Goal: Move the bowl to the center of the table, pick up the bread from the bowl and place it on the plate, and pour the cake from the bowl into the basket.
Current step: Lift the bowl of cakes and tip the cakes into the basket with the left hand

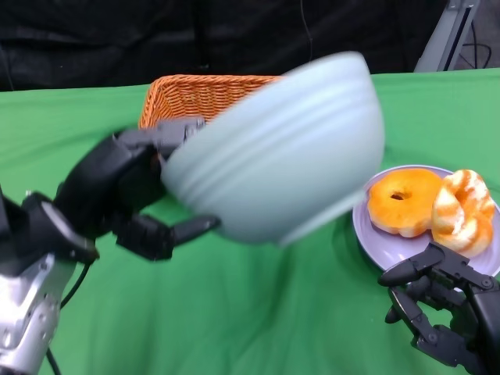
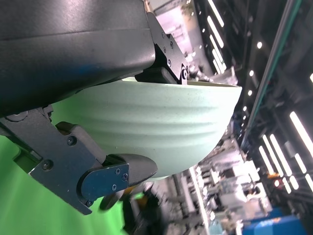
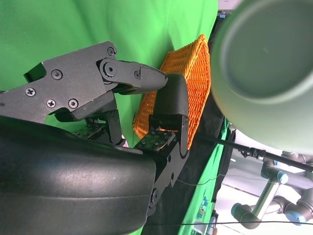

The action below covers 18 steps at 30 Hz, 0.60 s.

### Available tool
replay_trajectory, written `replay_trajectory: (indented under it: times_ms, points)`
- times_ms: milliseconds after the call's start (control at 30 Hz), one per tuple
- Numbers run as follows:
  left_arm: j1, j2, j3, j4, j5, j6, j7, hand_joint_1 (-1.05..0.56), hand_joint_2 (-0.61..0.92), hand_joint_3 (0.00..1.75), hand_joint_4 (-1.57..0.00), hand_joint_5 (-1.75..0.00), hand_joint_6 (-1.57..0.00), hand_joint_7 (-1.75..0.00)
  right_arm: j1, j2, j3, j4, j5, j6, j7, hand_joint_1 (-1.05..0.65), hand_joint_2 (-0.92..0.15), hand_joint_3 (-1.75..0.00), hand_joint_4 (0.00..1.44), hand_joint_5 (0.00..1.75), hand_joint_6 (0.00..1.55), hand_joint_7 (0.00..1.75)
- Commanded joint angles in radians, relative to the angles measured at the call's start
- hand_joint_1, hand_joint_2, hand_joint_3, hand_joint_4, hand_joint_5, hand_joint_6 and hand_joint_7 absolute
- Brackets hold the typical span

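Closest to the head camera, the pale green bowl (image 1: 281, 148) is up in the air, tilted over toward the basket (image 1: 199, 98) behind it and blurred. Left hand (image 1: 129, 191) holds it by the rim: in the left wrist view fingers (image 2: 115, 176) press the ribbed outer wall while others hook over the lip, so the hand is clenched on the bowl. Whether the cake is inside cannot be told, since every view shows only the outside and the base (image 3: 266, 49).

Right hand (image 1: 441, 308) hovers low near the front edge of the green surface (image 1: 234, 312), holding nothing, its fingers (image 3: 142, 76) nearly closed, just beside the plate (image 1: 367, 226). On that plate lie a ring of bread (image 1: 402, 199) and a glazed twisted piece (image 1: 465, 211), touching each other.

By its look the bowl is stiff, smooth and likely ceramic or hard plastic, so fairly slippery and breakable if dropped. A one-sided rim hold lets it swing, and its weight pulls on the fingers as it tips. My judgement is that the rim is the right place to hold it, with a slow tilt over the basket
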State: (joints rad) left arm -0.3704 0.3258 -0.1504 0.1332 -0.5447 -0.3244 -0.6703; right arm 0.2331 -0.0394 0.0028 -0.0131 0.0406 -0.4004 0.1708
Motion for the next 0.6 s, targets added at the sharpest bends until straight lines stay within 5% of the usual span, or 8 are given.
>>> replay_trajectory:
  times_ms: [33, 233, 500, 600]
  points:
    - [-0.087, -0.064, 0.053, 0.077, 0.086, -0.004, 0.080, -0.12, 0.50, 1.31, -0.79, -1.71, -0.72, -1.51, -0.004, -0.010, -0.011, 0.013, 0.013, -0.002, -0.001, -0.16, -0.75, -0.61, 0.64, 1.54, 0.63, 1.25]
    - [-0.231, -0.144, 0.098, 0.294, 0.247, -0.099, 0.128, -0.15, 0.58, 1.10, -0.78, -1.68, -0.77, -1.38, -0.011, -0.009, -0.012, 0.032, 0.006, -0.012, -0.006, -0.16, -0.75, -0.60, 0.64, 1.54, 0.64, 1.25]
    - [-0.259, -0.173, 0.134, 0.353, 0.288, -0.137, 0.110, -0.16, 0.60, 1.06, -0.79, -1.66, -0.79, -1.35, -0.013, -0.010, -0.012, 0.039, 0.007, -0.018, -0.005, -0.16, -0.76, -0.58, 0.64, 1.54, 0.64, 1.24]
    - [-0.461, -0.193, 0.140, 0.634, 0.372, -0.169, 0.187, -0.16, 0.59, 1.06, -0.82, -1.63, -0.80, -1.31, -0.015, -0.006, -0.010, 0.055, 0.005, -0.018, -0.007, -0.17, -0.76, -0.58, 0.65, 1.55, 0.65, 1.25]
